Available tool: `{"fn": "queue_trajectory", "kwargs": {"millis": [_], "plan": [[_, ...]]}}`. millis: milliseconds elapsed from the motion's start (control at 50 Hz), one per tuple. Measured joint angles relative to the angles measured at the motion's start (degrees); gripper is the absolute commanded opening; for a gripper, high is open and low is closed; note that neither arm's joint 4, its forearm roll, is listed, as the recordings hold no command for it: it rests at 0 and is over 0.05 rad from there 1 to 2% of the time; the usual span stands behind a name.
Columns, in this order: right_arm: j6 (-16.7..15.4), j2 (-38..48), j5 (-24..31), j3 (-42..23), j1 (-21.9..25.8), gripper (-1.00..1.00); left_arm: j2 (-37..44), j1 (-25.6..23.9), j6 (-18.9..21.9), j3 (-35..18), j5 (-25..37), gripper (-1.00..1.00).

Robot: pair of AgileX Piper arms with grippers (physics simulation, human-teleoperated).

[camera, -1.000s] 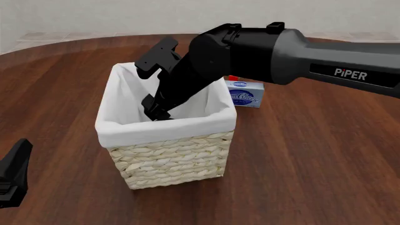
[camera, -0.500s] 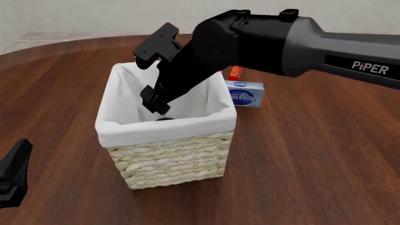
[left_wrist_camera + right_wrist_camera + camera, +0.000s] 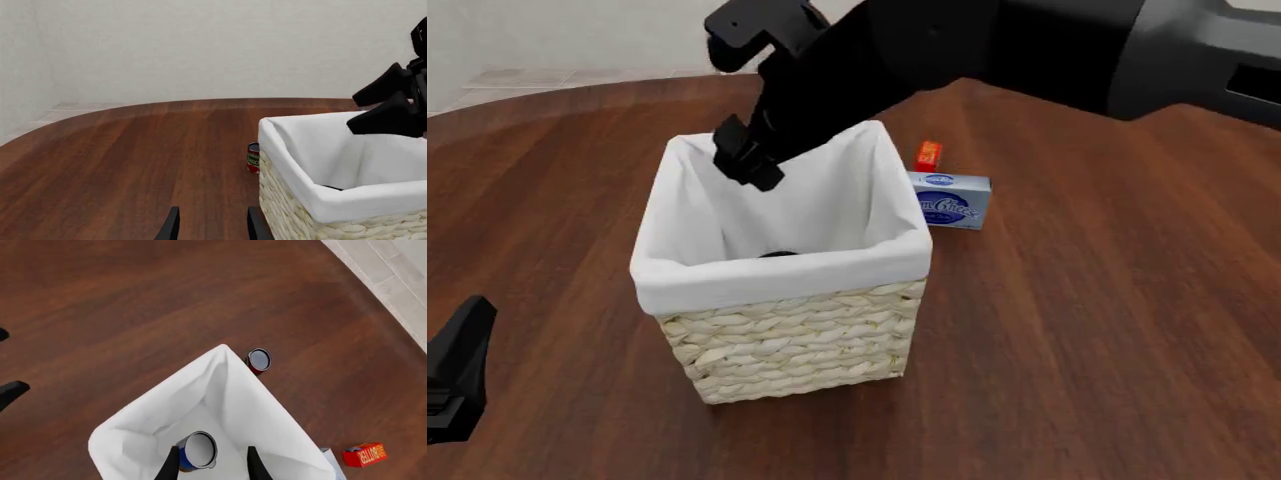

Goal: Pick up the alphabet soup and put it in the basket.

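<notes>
My right gripper [image 3: 207, 465] is hovering open above the basket [image 3: 267, 405]; the alphabet soup [image 3: 197, 451] is sitting inside it.

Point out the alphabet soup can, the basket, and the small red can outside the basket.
alphabet soup [image 3: 199, 450]: right wrist view, its silver-grey top.
basket [image 3: 787, 340]: front view, its woven near wall.
red can [image 3: 257, 360]: right wrist view, its lid; it stands on the table beside the basket's corner.

Cream woven basket [image 3: 787, 335] with white liner; blue can [image 3: 197, 451] with silver top inside; dark brown wood-grain table [image 3: 1094, 330]; black right tool [image 3: 742, 165]; blue-white box [image 3: 949, 199].
</notes>
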Motion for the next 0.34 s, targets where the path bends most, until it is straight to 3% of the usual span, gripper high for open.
{"fn": "queue_trajectory", "kwargs": {"millis": [340], "plan": [[1.72,-4.41,-3.87,-0.80,0.82,1.00,0.00,0.00,0.00,0.00,0.00,1.00]]}}
